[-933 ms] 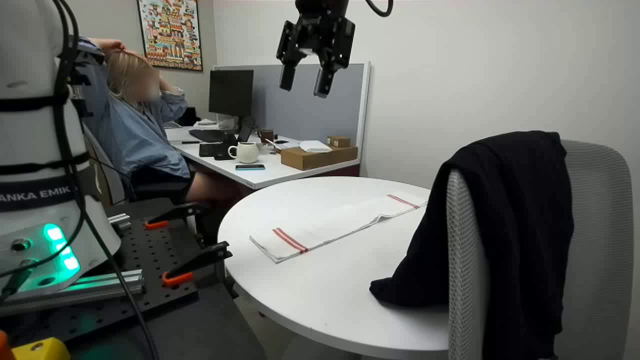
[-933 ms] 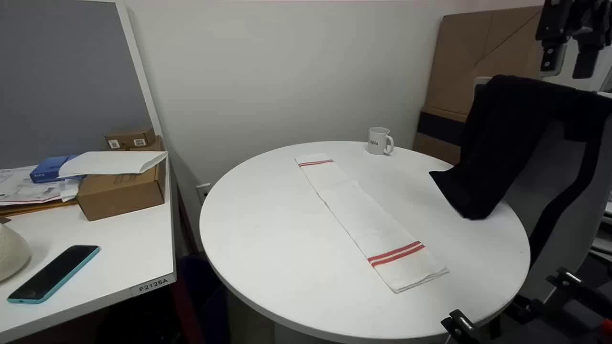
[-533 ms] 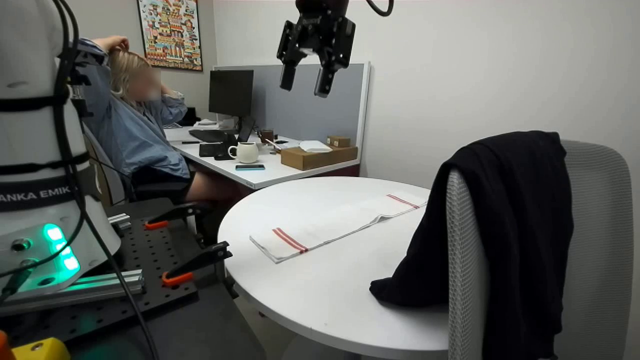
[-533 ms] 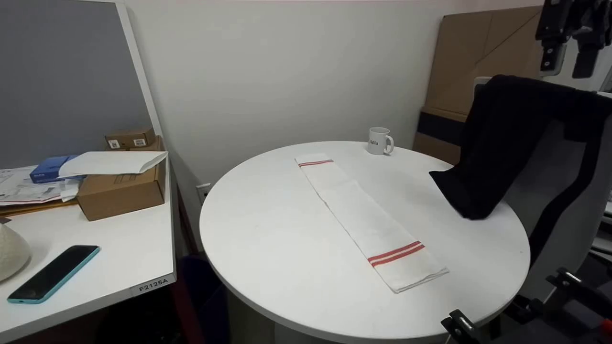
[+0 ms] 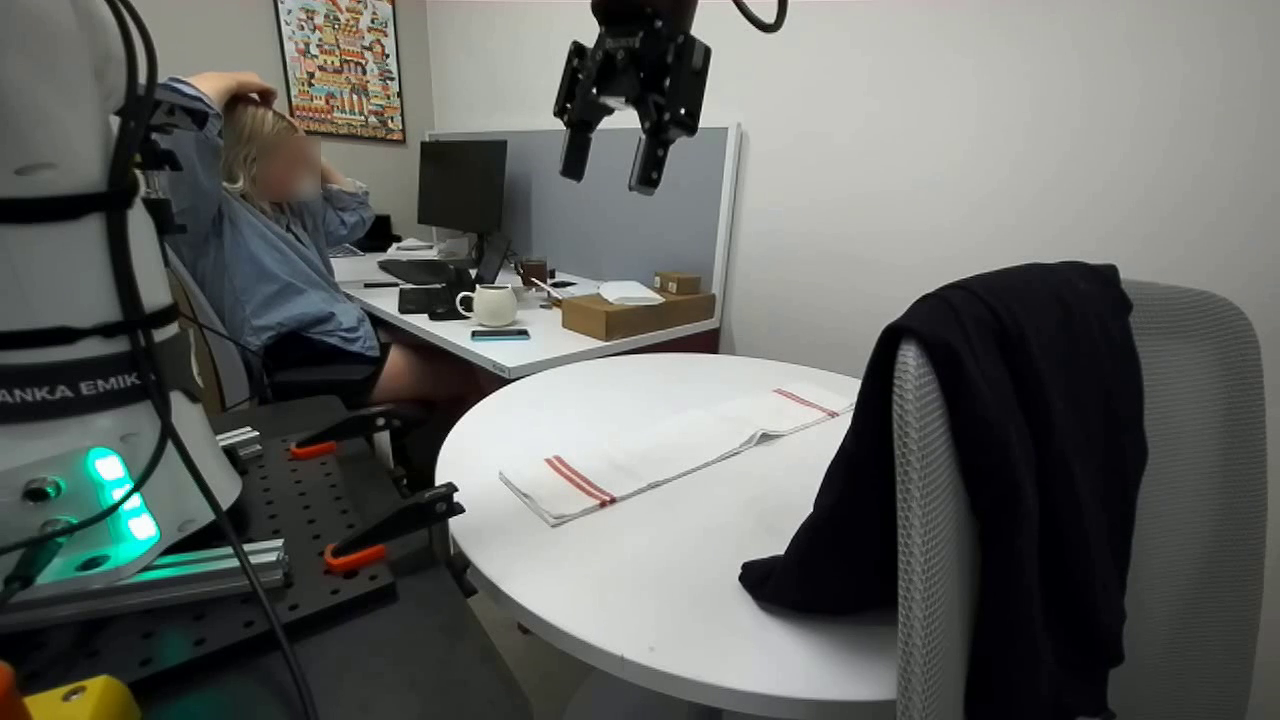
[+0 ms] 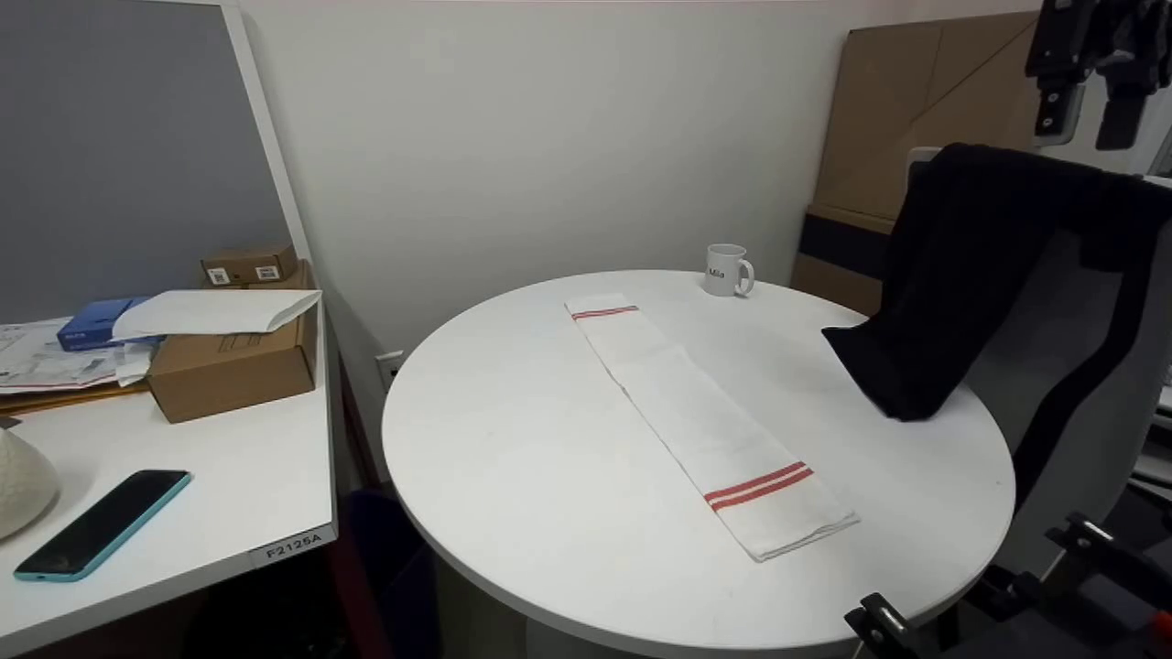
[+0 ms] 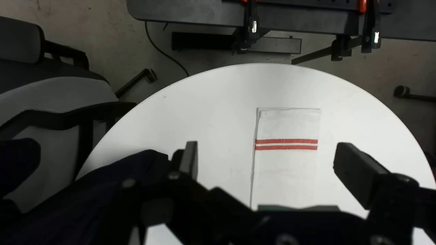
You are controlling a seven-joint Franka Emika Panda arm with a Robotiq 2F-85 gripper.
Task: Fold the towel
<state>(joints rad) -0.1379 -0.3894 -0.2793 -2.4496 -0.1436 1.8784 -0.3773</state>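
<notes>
While my Robotiq gripper point(image 5: 608, 178) hangs high above the round white table point(image 6: 513, 458), its fingers point(image 7: 354, 170) stand wide apart and hold nothing. On the tabletop lies the towel point(image 6: 696, 412), white and folded to a long, narrow strip, running from about eleven o'clock to five in an exterior view. Paired red stripes point(image 6: 755, 480) cross it near the five o'clock end, where layered edges show, and a small ripple point(image 5: 765, 437) lifts one long side in an exterior view. My wrist view gives me one striped end, pointing to twelve o'clock. Only in an exterior view do I get the white lettered mug point(image 6: 723, 271) at the table's twelve o'clock, and likewise a seated person point(image 5: 270, 260) in a blue shirt, toward ten o'clock.
</notes>
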